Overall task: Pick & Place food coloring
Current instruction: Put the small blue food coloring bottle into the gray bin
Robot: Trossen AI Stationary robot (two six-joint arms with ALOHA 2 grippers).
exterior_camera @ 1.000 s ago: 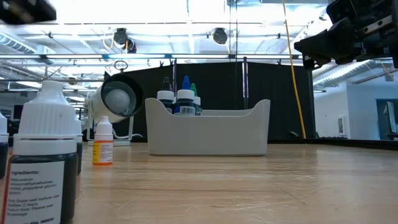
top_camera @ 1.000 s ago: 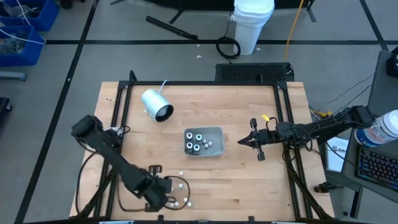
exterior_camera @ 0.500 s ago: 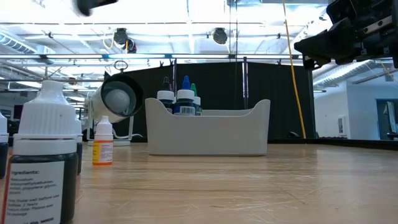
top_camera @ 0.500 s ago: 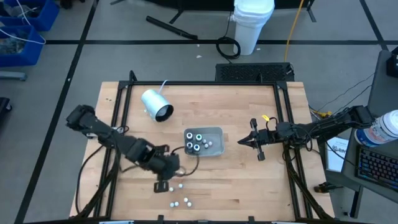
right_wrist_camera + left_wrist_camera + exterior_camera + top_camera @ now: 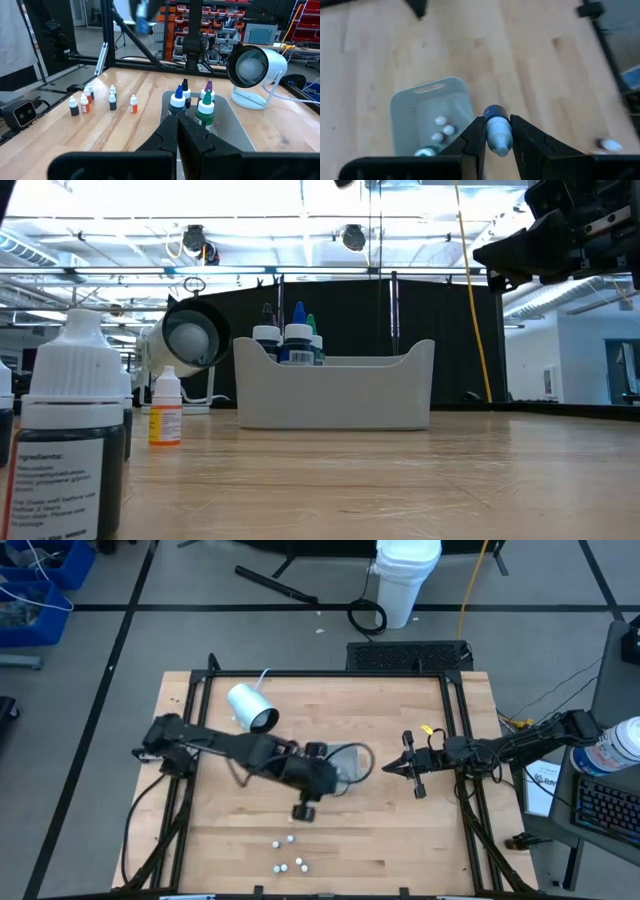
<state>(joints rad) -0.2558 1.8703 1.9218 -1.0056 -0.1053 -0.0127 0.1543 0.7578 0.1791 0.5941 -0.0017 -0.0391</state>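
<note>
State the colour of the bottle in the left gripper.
Blue with a white cap, clearest in the left wrist view.

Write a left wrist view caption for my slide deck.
Left claw grips a white-capped food coloring bottle above the grey tray.

I've got one food coloring bottle [image 5: 497,131] pinched between my left gripper [image 5: 496,145] fingers, white cap and white tip pointing out, hanging above the tray [image 5: 405,107]. Inside the tray I see several bottles [image 5: 192,105] standing upright, tips blue, black, purple and green. A loose group [image 5: 95,100] stands upright on the wood beside the tray: orange, dark and white-capped. From above, six pale caps [image 5: 287,855] sit well apart from the tray.
</note>
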